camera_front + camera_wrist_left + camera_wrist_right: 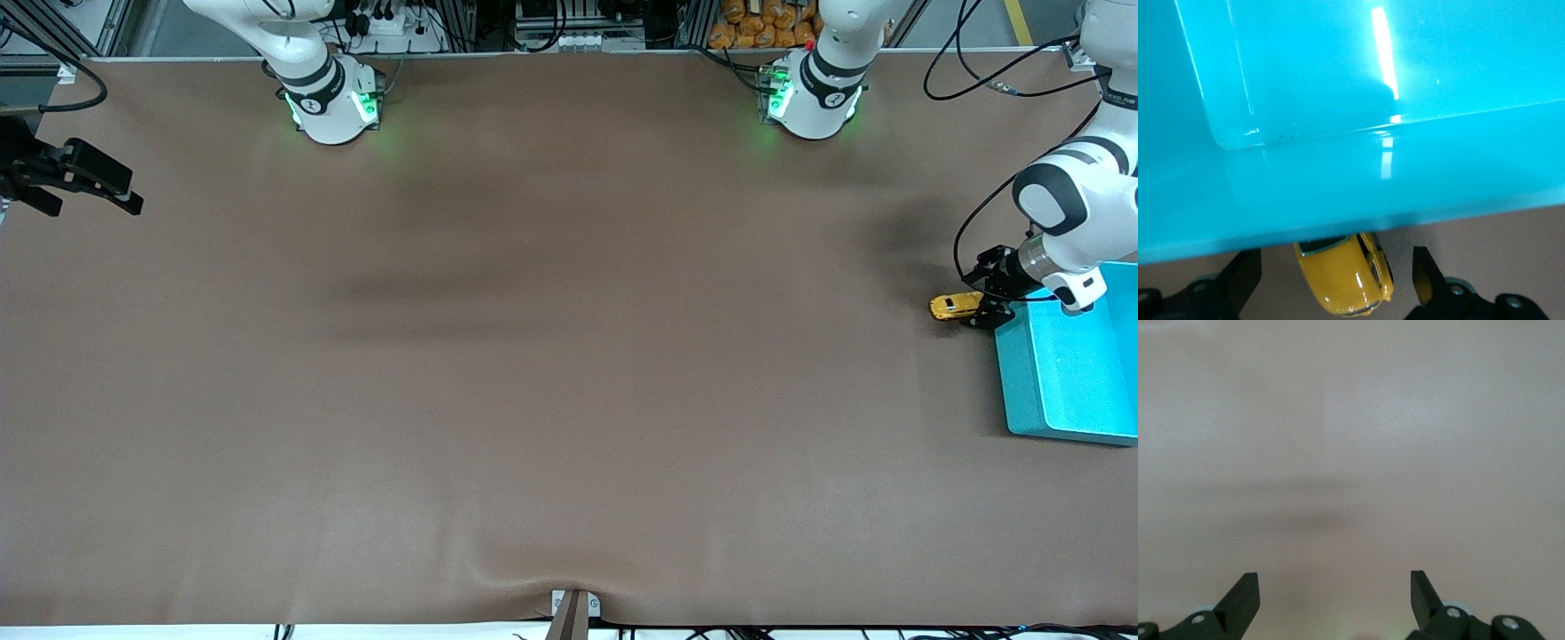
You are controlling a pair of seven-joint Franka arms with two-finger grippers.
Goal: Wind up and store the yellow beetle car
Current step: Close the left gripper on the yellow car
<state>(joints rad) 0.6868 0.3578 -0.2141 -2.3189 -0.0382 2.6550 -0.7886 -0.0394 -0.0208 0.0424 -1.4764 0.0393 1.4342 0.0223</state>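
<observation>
One yellow beetle car sits outside the teal bin, between the spread left hand.

The yellow beetle car rests on the table at about three o'clock of the front view, toward the left arm's end. The bin stands just beside it, at the car's four o'clock, nearer to the front camera. In the left wrist view the car lies against the bin's outer wall, partly tucked under its rim.

The left gripper sits low at the car, its open fingers flanking the car with gaps on both sides.

The right gripper waits at about nine o'clock, over the table toward the right arm's end, fingers spread apart.
</observation>
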